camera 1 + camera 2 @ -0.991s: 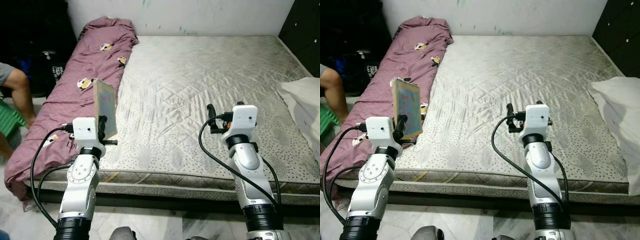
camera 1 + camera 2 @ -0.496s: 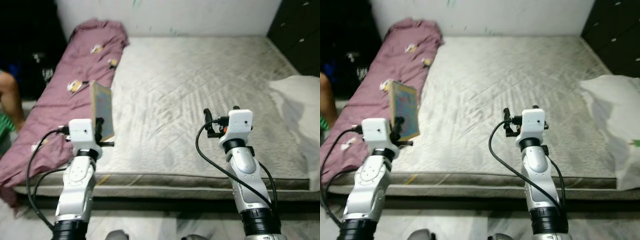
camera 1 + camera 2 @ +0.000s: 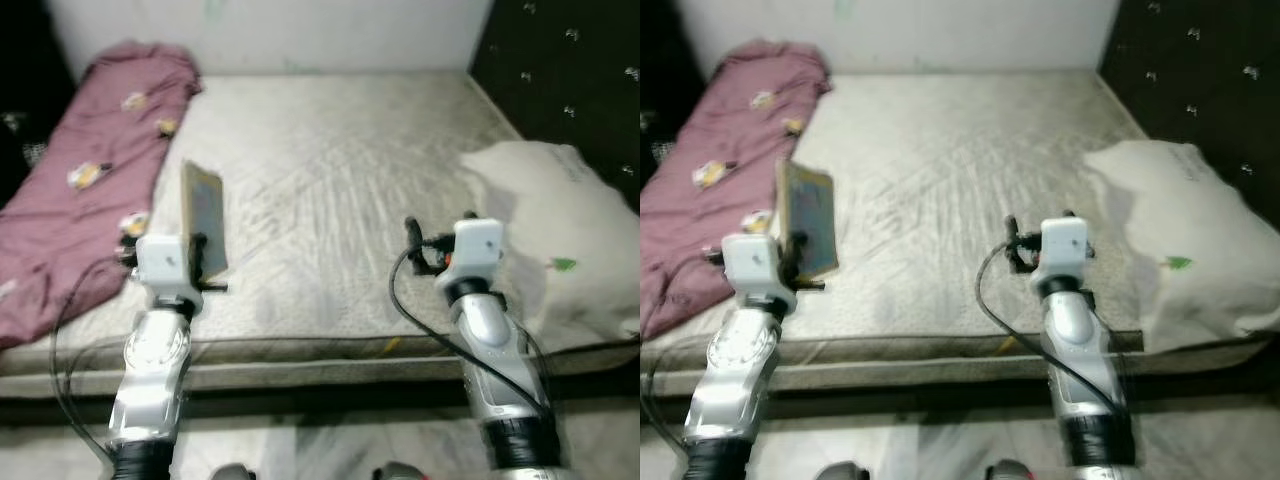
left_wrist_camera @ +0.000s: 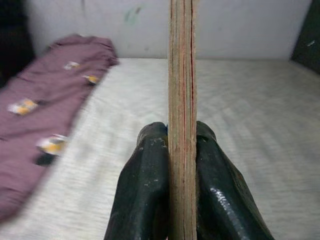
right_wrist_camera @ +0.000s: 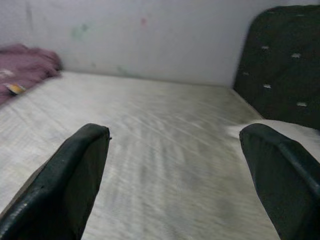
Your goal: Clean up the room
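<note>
Book: a thin book stands up straight in the air, above the near left part of the bed. It is off the bed, so it is already picked up.
Left gripper: the left gripper is at the near left edge of the bed. Its two black fingers press on the book from both sides and pinch it tight.
Right gripper: the right gripper hangs over the near middle of the bed. Its fingers are wide apart and hold nothing.
Mattress: the mattress is bare and grey, with no sheet on it.
Blanket: a purple blanket with little pictures lies bunched up along the left side of the bed. It is not folded.
Pillow: a white pillow lies on the right side of the bed, near the dark padded wall. It hangs a bit over the near edge.
Done so far: I think only the book has been lifted.
Left to do: the book needs a place to go. I cannot see a shelf or a box for it here. The blanket and the pillow look like they need tidying too.
How far along: I think the job is near the start.
</note>
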You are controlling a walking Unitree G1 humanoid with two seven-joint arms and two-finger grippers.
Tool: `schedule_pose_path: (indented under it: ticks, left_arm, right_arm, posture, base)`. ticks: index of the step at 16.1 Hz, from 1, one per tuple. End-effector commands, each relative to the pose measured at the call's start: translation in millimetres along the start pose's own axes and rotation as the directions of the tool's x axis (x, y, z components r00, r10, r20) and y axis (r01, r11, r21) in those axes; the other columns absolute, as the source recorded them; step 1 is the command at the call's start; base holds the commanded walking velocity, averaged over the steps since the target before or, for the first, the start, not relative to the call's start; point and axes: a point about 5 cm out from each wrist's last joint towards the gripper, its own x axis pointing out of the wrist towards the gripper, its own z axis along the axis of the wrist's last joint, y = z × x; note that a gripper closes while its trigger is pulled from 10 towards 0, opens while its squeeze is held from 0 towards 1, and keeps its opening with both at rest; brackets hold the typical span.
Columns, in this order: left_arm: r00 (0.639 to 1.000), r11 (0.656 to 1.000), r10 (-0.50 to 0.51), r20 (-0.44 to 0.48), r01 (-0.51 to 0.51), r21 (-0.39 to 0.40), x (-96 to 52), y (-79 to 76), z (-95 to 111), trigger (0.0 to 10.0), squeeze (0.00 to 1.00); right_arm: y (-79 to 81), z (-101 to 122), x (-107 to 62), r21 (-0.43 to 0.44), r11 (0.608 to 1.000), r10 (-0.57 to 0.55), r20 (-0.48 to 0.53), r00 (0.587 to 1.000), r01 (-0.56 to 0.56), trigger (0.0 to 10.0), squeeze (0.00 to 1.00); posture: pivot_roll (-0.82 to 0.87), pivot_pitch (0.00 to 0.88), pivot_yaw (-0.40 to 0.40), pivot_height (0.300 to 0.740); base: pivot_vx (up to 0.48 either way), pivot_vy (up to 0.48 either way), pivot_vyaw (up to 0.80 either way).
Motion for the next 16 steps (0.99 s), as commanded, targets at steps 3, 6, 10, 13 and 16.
schedule_pose_path:
  ticks: [3, 6, 10, 13, 16]
  left_arm:
    - [0.997, 1.0, -0.027, 0.071, 0.027, 0.006, 3.2, 2.5, 13.9, 10.0, 0.0]
    - [0.997, 0.999, -0.032, 0.071, 0.032, 0.001, 3.3, 1.2, 14.0, 10.0, 0.0]
    - [0.996, 0.999, -0.041, 0.08, 0.041, -0.008, 2.9, -0.3, 14.3, 10.0, 0.0]
    - [0.994, 0.998, -0.054, 0.093, 0.056, -0.016, 2.3, -0.9, 15.4, 10.0, 0.0]
    - [0.994, 0.998, -0.06, 0.096, 0.062, -0.019, 2.3, -1.6, 15.2, 10.0, 0.0]
  right_arm:
    - [3.2, 6.2, 3.0, 0.005, 1.0, 0.009, 0.025, 1.0, -0.01, 10.0, 0.0]
    - [2.6, 6.2, 2.7, 0.003, 1.0, 0.008, 0.025, 1.0, -0.008, 10.0, 0.0]
    - [1.8, 6.4, 3.2, -0.002, 1.0, 0.011, 0.026, 1.0, -0.011, 10.0, 0.0]
    - [2.0, 6.8, 3.6, -0.004, 1.0, 0.013, 0.028, 1.0, -0.012, 10.0, 0.0]
    - [0.8, 6.0, 3.6, 0.006, 1.0, 0.007, 0.022, 1.0, -0.007, 10.0, 0.0]
  posture:
    - [-0.02, 0.0, 0.034, 0.74]
    - [-0.02, 0.0, 0.031, 0.74]
    - [-0.02, 0.0, 0.028, 0.74]
    - [-0.02, 0.0, 0.027, 0.74]
    - [-0.03, 0.0, 0.027, 0.74]
  base:
    - [0.0, 0.0, 0.0]
    - [0.0, 0.0, 0.0]
    - [0.0, 0.0, 0.0]
    - [0.204, 0.0, 0.0]
    - [0.379, 0.0, -0.15]
